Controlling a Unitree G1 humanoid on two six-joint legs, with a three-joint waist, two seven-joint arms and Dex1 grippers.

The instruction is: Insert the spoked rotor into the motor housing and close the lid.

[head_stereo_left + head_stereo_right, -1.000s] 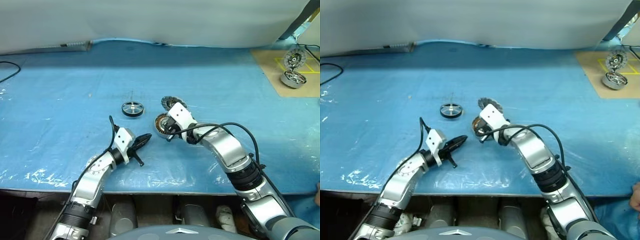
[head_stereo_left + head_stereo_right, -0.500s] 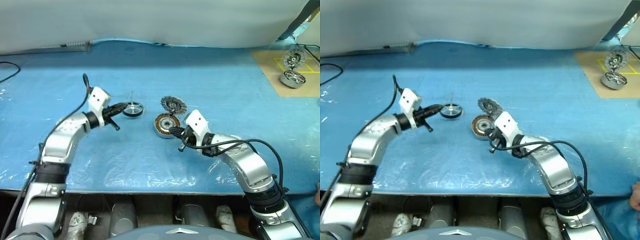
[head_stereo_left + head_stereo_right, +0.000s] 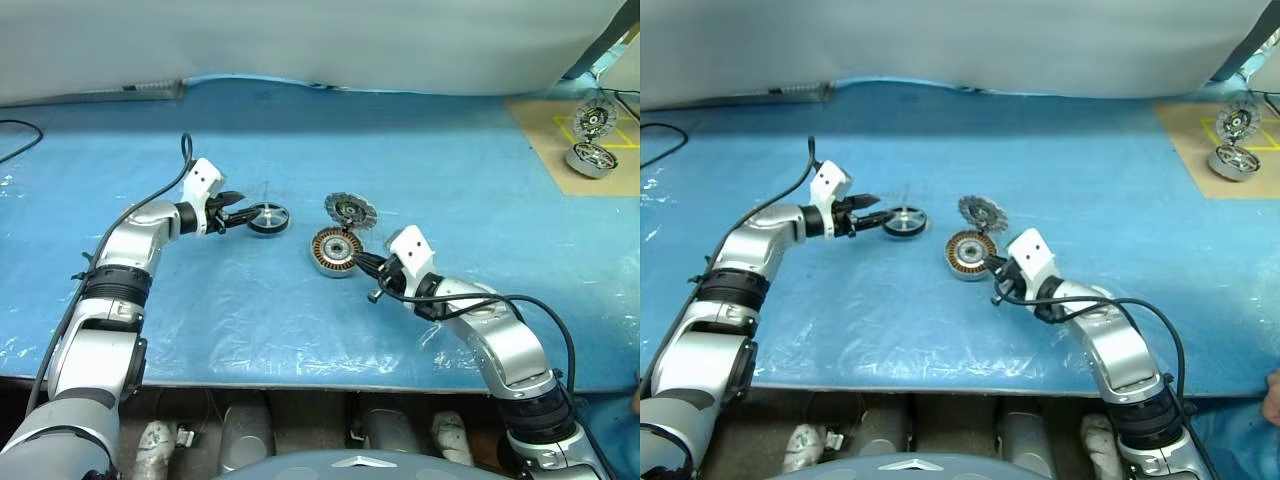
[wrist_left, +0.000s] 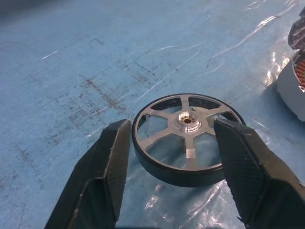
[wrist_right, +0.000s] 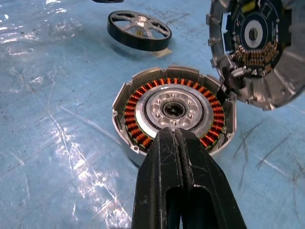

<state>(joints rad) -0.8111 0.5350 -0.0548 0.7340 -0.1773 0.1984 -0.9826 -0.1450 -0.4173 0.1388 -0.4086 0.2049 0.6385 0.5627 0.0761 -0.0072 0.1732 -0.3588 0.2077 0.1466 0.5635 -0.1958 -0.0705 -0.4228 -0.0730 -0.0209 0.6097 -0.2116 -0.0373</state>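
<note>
Left eye view: a desk (image 3: 420,160) under wrinkled, glossy blue plastic sheet carries the parts near its middle. Largest is the housing (image 3: 334,251), a squat round silver-grey can lying open face up, with a ring of copper-orange windings around a bright metal hub. Its lid (image 3: 348,210), a round metal disc with a ribbed inside and a dark centre, stands tilted up at the housing's far rim, inner face toward the robot. The rotor (image 3: 267,217) lies flat just left of the housing and apart from it: black rim, silver spokes, low hub at the centre.

The left hand (image 4: 171,157) is released, its 2 textured black fingers (image 4: 109,167) flanking the rotor's rim on either side; whether they touch it cannot be told. The right hand (image 5: 177,143) is clenched on nothing, its tips over the housing's near edge.
</note>
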